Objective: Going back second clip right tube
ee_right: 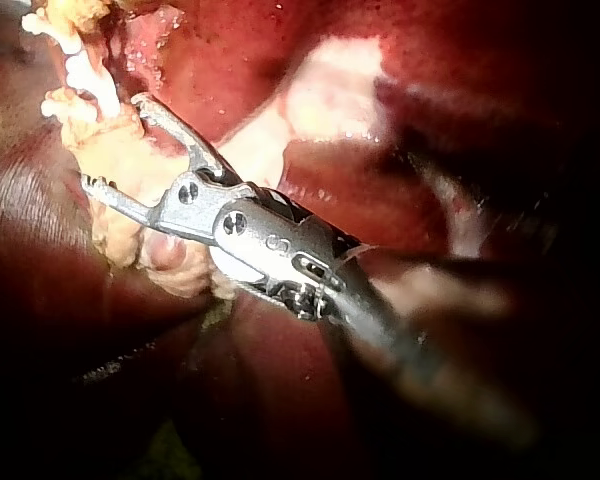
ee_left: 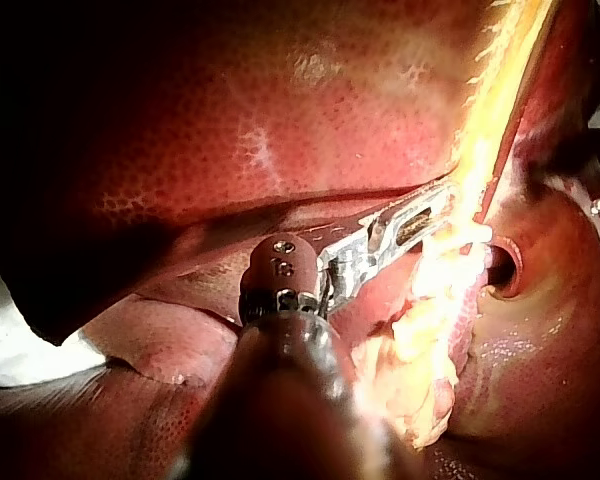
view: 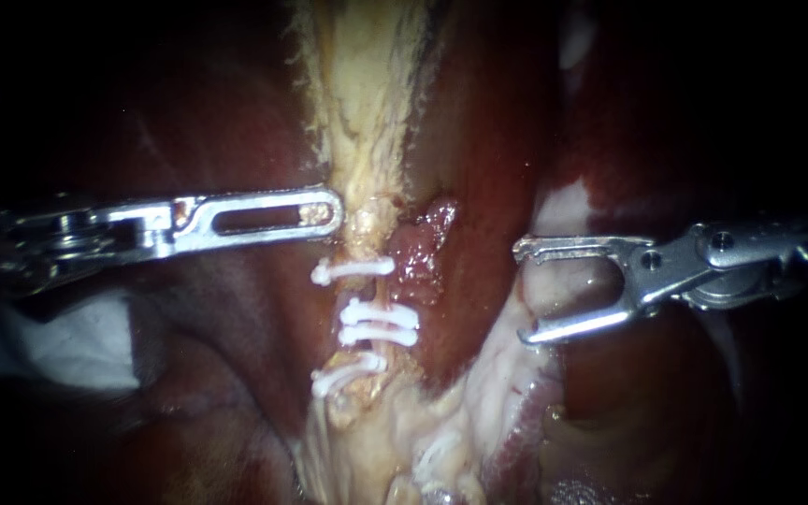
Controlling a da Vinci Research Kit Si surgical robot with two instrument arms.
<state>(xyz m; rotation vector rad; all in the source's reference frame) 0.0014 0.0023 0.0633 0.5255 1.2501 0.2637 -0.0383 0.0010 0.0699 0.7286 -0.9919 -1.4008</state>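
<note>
A pale tube (view: 369,292) runs down the middle of the endoscope view and carries several white clips (view: 378,324) across it. From the left comes my left instrument (view: 329,210), its jaws shut on the pale fatty tissue (view: 367,131) just above the top clip (view: 353,269); the left wrist view shows the same left instrument (ee_left: 435,205) at the yellow strand. My right instrument (view: 524,290) stands to the right of the tube, apart from it, jaws wide open and empty. In its wrist view the right instrument (ee_right: 112,140) sits just short of the clips (ee_right: 85,75).
Dark red liver (view: 236,318) surrounds the tube on both sides. Raw reddish tissue (view: 427,243) lies right of the top clip. Pale glistening tissue (view: 568,281) sits behind the right jaws. White gauze (view: 77,346) shows at the lower left.
</note>
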